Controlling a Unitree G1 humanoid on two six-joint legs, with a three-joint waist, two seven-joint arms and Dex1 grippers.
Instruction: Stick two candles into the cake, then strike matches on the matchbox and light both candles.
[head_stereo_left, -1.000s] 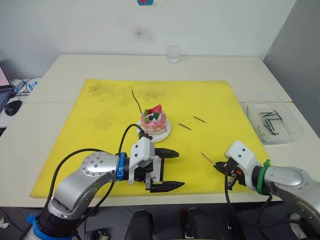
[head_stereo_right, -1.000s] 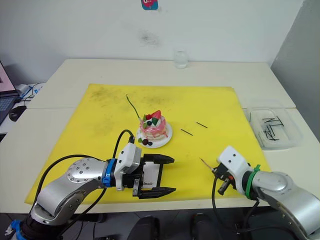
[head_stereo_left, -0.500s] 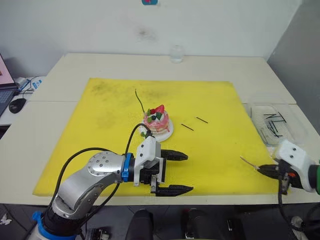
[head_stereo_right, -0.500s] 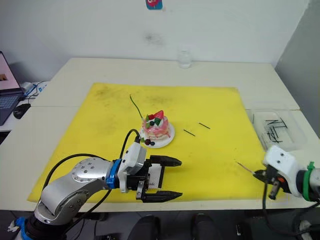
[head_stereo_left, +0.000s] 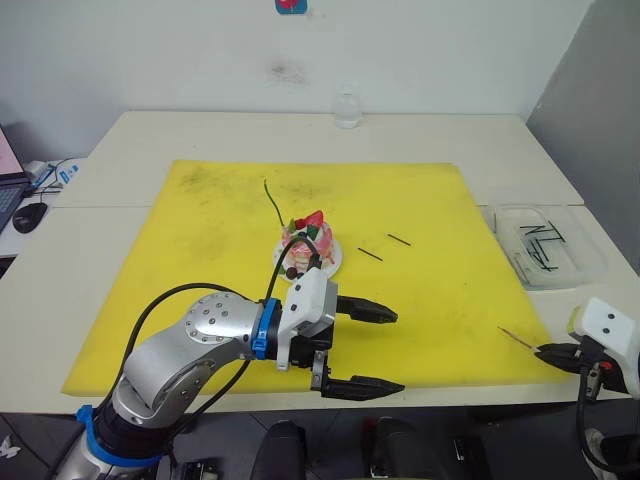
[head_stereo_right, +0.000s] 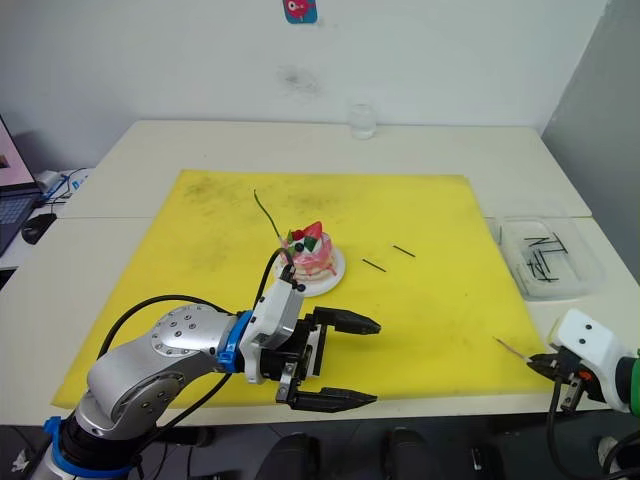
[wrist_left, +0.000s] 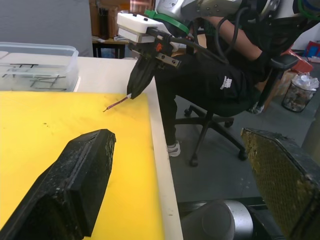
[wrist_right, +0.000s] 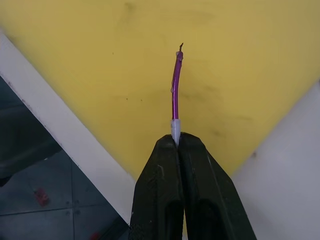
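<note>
The pink-and-white cake sits on its small plate mid-mat, and the green candle stands in it, leaning back-left. At the mat's front right corner my right gripper is shut on the pale end of the purple candle, which points back toward the mat just above it. In front of the cake my left gripper hangs wide open with nothing between its fingers. A white sliver under its base looks like the matchbox, mostly hidden. Two matches lie right of the cake.
A clear tray with several dark sticks stands right of the yellow mat. A glass is at the table's back edge. A mouse lies far left. A seated person is beyond the table's right end.
My right gripper has carried the purple candle rightward, from right of the mat's front middle to its right front corner. My left gripper has pushed further right over the matchbox, still open.
</note>
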